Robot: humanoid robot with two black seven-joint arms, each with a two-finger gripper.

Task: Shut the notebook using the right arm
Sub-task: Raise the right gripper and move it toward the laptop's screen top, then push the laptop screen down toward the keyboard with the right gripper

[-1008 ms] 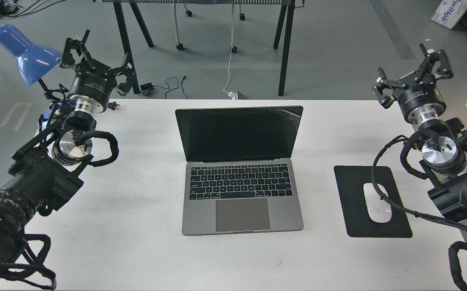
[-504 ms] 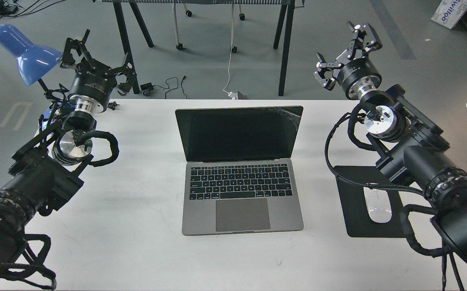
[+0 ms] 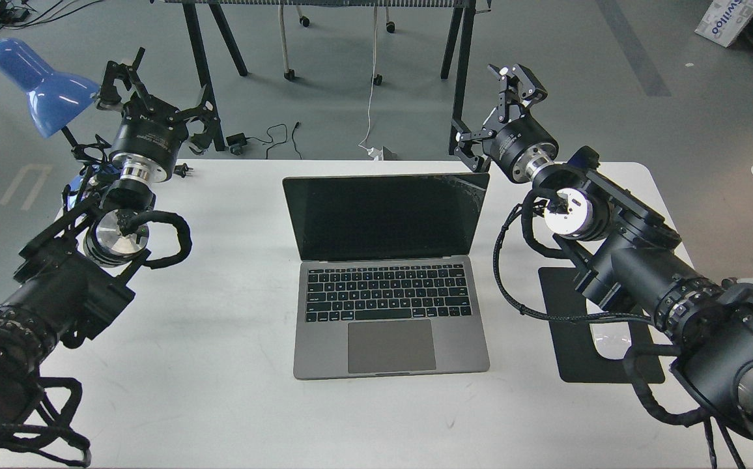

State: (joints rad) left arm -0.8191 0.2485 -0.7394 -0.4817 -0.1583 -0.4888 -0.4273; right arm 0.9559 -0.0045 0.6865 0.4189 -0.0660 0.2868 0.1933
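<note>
The space-grey notebook (image 3: 386, 273) stands open in the middle of the white table, its dark screen upright and cracked at the top right corner. My right gripper (image 3: 490, 107) is open and empty, raised just above and to the right of the screen's top right corner, not touching it. My left gripper (image 3: 155, 88) is open and empty, held high at the table's far left corner, well away from the notebook.
A black mouse pad (image 3: 578, 345) with a white mouse lies right of the notebook, partly under my right arm. A blue desk lamp (image 3: 41, 85) stands at the far left. Black table legs (image 3: 458, 78) and cables are on the floor behind the table (image 3: 220, 404).
My right arm has swung left and forward from the table's right edge toward the screen's top right corner. The notebook and left arm have not moved.
</note>
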